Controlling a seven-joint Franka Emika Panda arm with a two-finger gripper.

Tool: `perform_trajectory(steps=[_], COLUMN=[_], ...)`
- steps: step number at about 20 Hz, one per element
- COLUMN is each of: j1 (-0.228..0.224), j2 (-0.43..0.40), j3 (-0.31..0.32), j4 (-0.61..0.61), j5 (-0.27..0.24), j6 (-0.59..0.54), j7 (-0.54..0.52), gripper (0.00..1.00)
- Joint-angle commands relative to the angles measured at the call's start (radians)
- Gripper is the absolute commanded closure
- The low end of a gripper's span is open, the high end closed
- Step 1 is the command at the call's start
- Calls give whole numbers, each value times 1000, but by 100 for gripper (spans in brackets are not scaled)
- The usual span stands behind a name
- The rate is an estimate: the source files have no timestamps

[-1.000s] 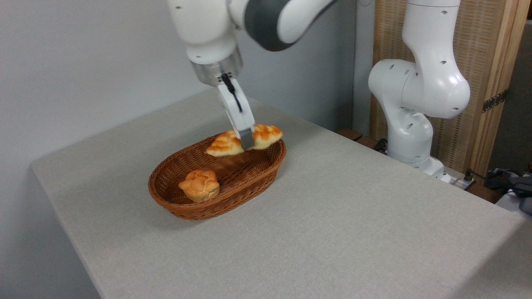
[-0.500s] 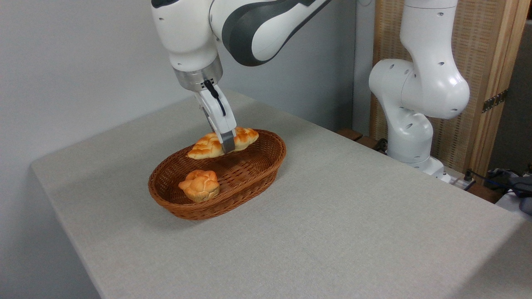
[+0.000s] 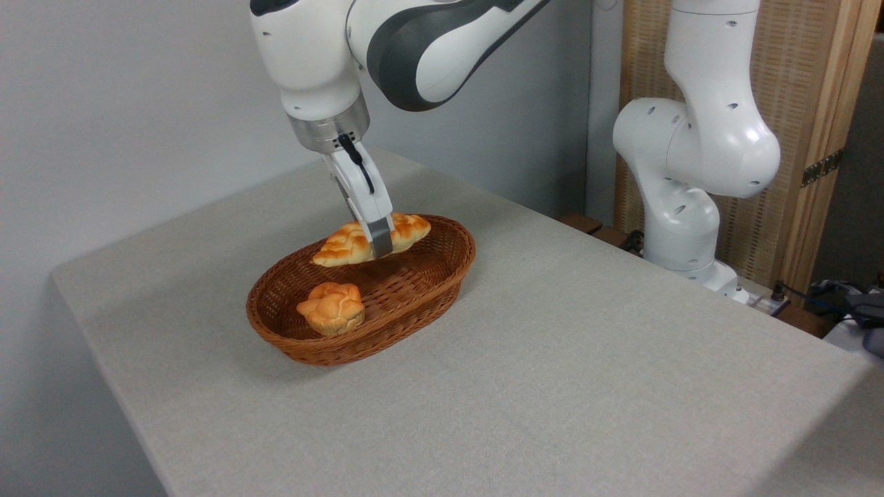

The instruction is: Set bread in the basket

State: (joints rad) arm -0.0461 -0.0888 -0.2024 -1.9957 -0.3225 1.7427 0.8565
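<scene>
Arm leans down from 12 o'clock, gripper (image 3: 380, 245) open around braided loaf (image 3: 369, 239) on wicker basket (image 3: 442, 279) far rim; knotted bun (image 3: 331, 308) at 7 o'clock, middle floor free.

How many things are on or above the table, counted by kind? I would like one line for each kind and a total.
Braided loaf, between the open fingers of the end effector, resting on the basket: 1
Round knotted bun, inside the basket: 1
Wicker basket: 1
Total: 3

The claw (image 3: 380, 247) has let go of the bread (image 3: 345, 247) on the basket (image 3: 414, 304).
</scene>
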Motion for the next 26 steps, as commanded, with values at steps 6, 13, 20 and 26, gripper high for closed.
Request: perform_trajectory(steps=[6, 13, 20, 26], j1=[-12, -1, -4, -9], j2=[-6, -16, 105, 113], j3=[12, 24, 138, 163], j4=[11, 113, 432, 454], j5=[14, 130, 240, 324], j6=[-9, -55, -118, -86], j7=[-11, -39, -260, -251], gripper=[0, 0, 0, 0])
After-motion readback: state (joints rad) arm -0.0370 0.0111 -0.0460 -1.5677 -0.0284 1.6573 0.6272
